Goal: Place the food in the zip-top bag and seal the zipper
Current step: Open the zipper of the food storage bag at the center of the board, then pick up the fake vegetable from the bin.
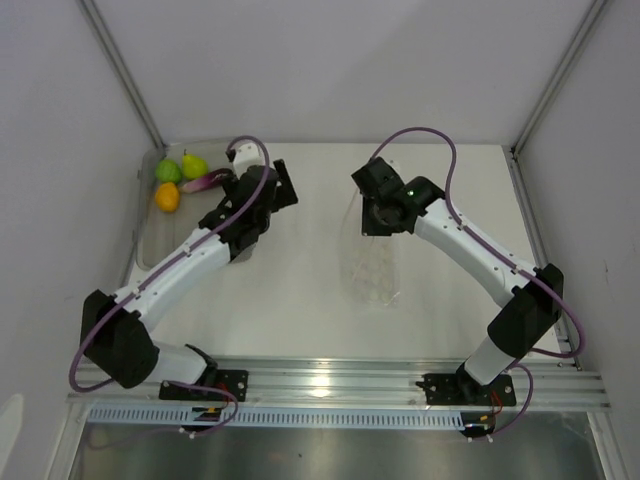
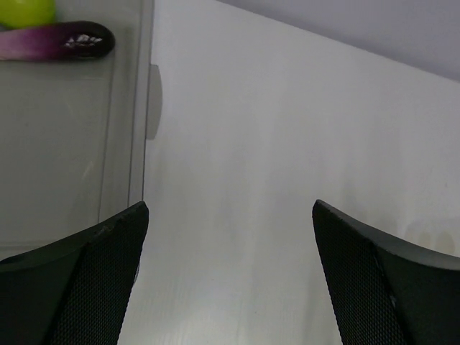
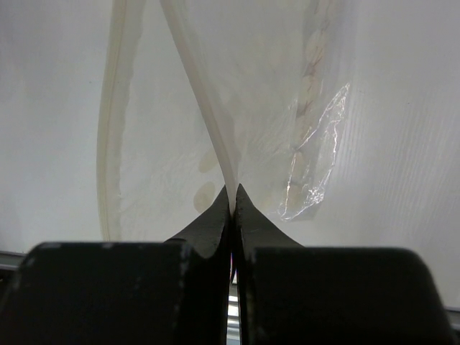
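The food lies in a grey bin at the back left: a round green fruit, a pear, a purple eggplant and an orange-yellow fruit. My left gripper stands open just right of the bin, nothing between its fingers. Its wrist view shows the eggplant and a green piece at top left. The clear zip-top bag lies mid-table. My right gripper is shut on the bag's mouth edge, on one zipper strip, lifting it. The other strip curves off to the left.
The bin's right wall runs just left of the left gripper. White walls close in the table on three sides. An aluminium rail carries both arm bases at the near edge.
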`<state>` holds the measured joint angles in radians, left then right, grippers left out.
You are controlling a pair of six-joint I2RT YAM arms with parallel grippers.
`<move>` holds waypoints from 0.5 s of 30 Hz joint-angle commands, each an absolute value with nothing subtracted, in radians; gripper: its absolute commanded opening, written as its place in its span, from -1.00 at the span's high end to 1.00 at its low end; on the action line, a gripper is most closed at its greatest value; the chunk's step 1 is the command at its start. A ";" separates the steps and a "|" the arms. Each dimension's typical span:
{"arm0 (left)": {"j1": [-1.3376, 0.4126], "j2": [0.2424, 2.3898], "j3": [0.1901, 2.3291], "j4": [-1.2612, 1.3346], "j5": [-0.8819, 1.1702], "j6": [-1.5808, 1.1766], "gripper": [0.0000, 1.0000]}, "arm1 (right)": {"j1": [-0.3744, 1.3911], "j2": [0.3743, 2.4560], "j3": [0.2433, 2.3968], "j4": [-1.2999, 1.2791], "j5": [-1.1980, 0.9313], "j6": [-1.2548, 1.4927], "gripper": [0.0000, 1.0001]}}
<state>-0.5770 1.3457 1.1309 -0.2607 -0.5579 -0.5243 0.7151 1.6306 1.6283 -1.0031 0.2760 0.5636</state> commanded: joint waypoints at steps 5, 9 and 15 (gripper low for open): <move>-0.459 1.529 1.409 -0.493 -0.723 -0.725 -0.88 | 0.666 1.608 1.600 -0.928 0.195 0.509 1.00; -0.376 1.687 1.662 -0.710 -0.716 -0.866 -0.92 | 0.658 1.614 1.594 -0.914 0.183 0.488 1.00; -0.289 1.844 1.848 -0.872 -0.715 -0.989 -0.99 | 0.640 1.631 1.578 -0.884 0.130 0.468 1.00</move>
